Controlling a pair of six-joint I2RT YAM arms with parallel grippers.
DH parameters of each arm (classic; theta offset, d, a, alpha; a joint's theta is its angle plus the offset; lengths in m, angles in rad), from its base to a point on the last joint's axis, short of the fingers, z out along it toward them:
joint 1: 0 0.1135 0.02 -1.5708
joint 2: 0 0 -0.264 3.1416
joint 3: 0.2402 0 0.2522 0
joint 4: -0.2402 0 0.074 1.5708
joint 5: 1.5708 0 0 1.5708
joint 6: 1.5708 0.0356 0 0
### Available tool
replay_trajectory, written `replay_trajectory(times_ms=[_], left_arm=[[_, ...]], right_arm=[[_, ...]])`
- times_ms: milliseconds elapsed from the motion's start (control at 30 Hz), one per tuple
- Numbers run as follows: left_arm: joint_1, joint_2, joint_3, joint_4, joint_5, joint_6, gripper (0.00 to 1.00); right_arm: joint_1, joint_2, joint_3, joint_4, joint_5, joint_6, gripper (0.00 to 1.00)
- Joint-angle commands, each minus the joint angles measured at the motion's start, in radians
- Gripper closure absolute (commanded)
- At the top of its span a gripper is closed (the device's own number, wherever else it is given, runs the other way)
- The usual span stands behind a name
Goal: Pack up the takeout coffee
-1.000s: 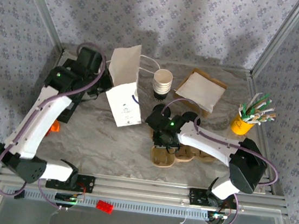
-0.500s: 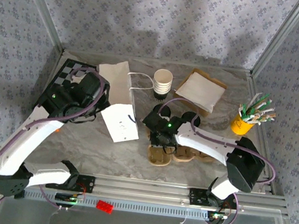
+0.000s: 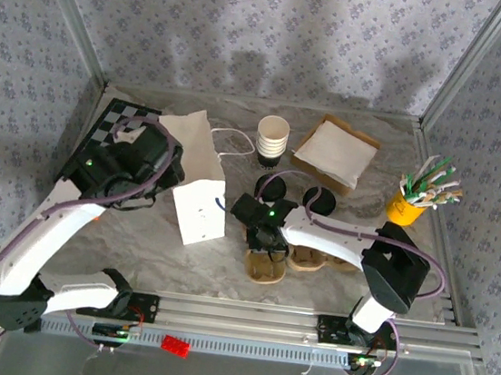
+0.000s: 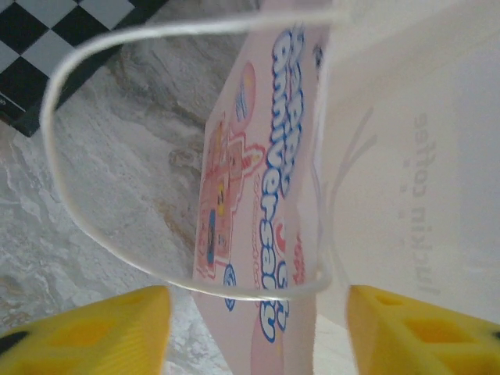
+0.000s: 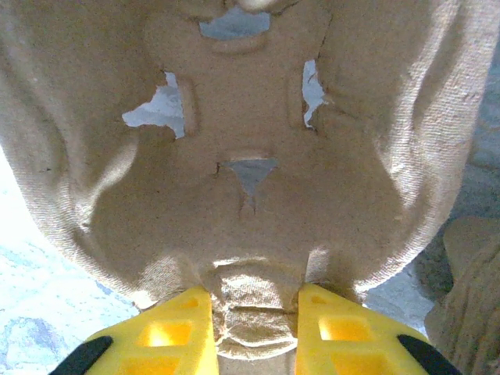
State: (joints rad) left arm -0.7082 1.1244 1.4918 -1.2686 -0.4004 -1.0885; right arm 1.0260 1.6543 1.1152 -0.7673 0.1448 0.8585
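A white paper bag (image 3: pixel 199 207) with printed sides (image 4: pixel 266 180) sits left of centre, its top leaning toward my left arm. My left gripper (image 3: pixel 169 167) is at the bag's top with its jaws open. The bag's white cord handle (image 4: pixel 70 195) and top edge lie loose between the yellow fingers (image 4: pixel 86 328). My left gripper (image 4: pixel 254 312) grips nothing. A brown pulp cup carrier (image 3: pixel 268 265) lies at front centre. My right gripper (image 3: pixel 264 237) is shut on a tab at the carrier's edge (image 5: pixel 254 312). The carrier's cup wells (image 5: pixel 250 117) show beyond the tab.
A stack of paper cups (image 3: pixel 272 140) stands at the back, with two black lids (image 3: pixel 319 199) in front of it. A brown box of napkins (image 3: pixel 335 152) lies back right. A yellow cup of stirrers (image 3: pixel 413 200) stands far right. A checkered mat (image 3: pixel 112 123) lies back left.
My left arm drew the bag toward the front of the table, then opened its jaws off the handle. My right gripper drew the carrier slightly left.
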Motion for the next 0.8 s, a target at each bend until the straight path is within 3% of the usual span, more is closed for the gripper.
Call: replay_trajectory(times_ms=[0, 100, 233, 467, 767], left_arm=[[0.038, -0.041, 0.082, -0.031, 0.035, 0.078, 0.28], [0.078, -0.026, 0.124, -0.005, 0.111, 0.147, 0.14], [0.143, 0.012, 0.163, -0.018, 0.13, 0.243, 0.11], [0.28, 0.085, 0.139, 0.023, 0.241, 0.373, 0.22], [0.354, 0.179, 0.106, 0.134, 0.39, 0.486, 0.4]], right_arm=[[0.009, 0.004, 0.027, -0.049, 0.005, 0.018, 0.71], [0.009, -0.008, 0.049, -0.087, 0.009, 0.009, 0.63], [0.01, -0.022, 0.043, -0.06, 0.018, -0.022, 0.54], [0.016, -0.02, 0.036, -0.044, -0.006, -0.07, 0.46], [0.028, -0.037, 0.024, -0.054, 0.013, -0.074, 0.41]])
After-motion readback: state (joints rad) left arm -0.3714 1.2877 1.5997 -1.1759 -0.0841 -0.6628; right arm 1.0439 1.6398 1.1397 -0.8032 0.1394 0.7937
